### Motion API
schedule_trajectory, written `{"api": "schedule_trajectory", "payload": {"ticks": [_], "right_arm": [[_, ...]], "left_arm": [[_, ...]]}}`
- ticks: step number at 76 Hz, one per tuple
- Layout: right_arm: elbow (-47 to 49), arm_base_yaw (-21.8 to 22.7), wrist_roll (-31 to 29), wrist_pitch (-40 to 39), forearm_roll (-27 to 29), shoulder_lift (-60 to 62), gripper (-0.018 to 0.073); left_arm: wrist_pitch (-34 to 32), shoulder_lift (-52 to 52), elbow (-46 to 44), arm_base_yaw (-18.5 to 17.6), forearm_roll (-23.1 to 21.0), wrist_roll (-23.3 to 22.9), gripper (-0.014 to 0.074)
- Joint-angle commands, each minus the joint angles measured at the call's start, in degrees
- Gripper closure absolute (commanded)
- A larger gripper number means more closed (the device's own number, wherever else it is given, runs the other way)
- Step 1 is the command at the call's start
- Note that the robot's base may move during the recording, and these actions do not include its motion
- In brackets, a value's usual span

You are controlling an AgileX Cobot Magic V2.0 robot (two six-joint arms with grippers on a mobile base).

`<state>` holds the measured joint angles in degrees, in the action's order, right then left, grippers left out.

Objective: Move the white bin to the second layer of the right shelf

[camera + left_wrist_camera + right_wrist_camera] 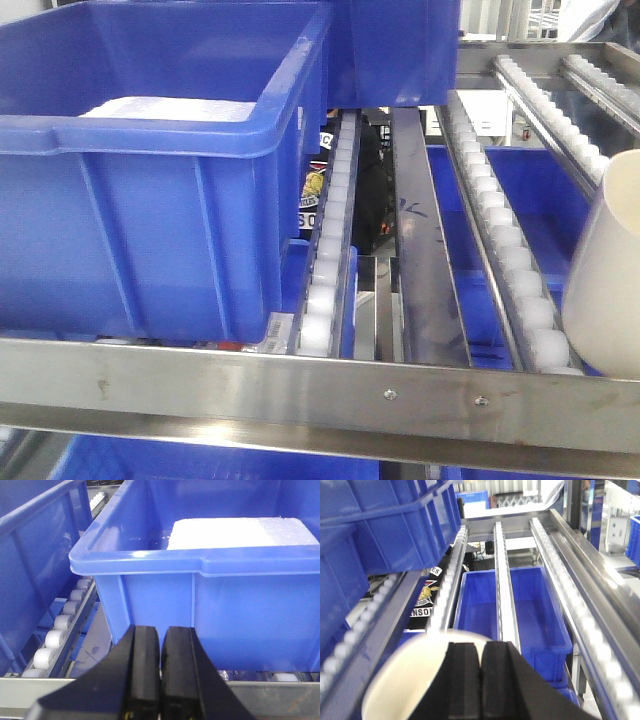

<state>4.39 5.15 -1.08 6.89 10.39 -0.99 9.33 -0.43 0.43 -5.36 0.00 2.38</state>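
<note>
The white bin [605, 270] stands at the far right of the sloping roller shelf, leaning a little, its base by a roller track [510, 260] just behind the riveted steel front rail [300, 385]. In the right wrist view the bin [405, 680] lies directly under my right gripper [481, 647], whose jaws are pressed together over its rim; the bin's wall seems pinched between them. My left gripper [161, 630] is shut and empty, in front of a blue crate [225, 605]. Neither arm shows in the front view.
A large blue crate [150, 200] with something white inside [235, 532] fills the shelf's left side. Another blue crate [395, 50] sits behind it. A further blue crate [530, 610] stands on the level below the roller tracks [502, 580].
</note>
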Motion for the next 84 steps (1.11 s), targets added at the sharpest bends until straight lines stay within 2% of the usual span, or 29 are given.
{"api": "schedule_trajectory", "payload": {"ticks": [1,23,73,77,84], "right_arm": [[-0.5,0.2,-0.2,-6.9,0.3,1.8,0.0507],[-5.2,0.2,-0.2,-14.6,1.0,2.8,0.0507],[-5.2,0.2,-0.1,-12.3,1.4,2.7,0.0507],[-5.2,0.2,1.8,-12.2,-1.9,2.7,0.0507],[-5.2,0.2,8.6,-12.2,-9.8,2.7,0.0507]], "left_arm": [[-4.9,-0.8,2.1,-0.3,0.0,-0.2,0.0512],[-4.9,-0.8,2.1,-0.3,0.0,-0.2,0.0512],[-4.9,-0.8,2.1,-0.3,0.0,-0.2,0.0512],[-4.9,-0.8,2.1,-0.3,0.0,-0.2,0.0512],[-4.9,-0.8,2.1,-0.3,0.0,-0.2,0.0512]]}}
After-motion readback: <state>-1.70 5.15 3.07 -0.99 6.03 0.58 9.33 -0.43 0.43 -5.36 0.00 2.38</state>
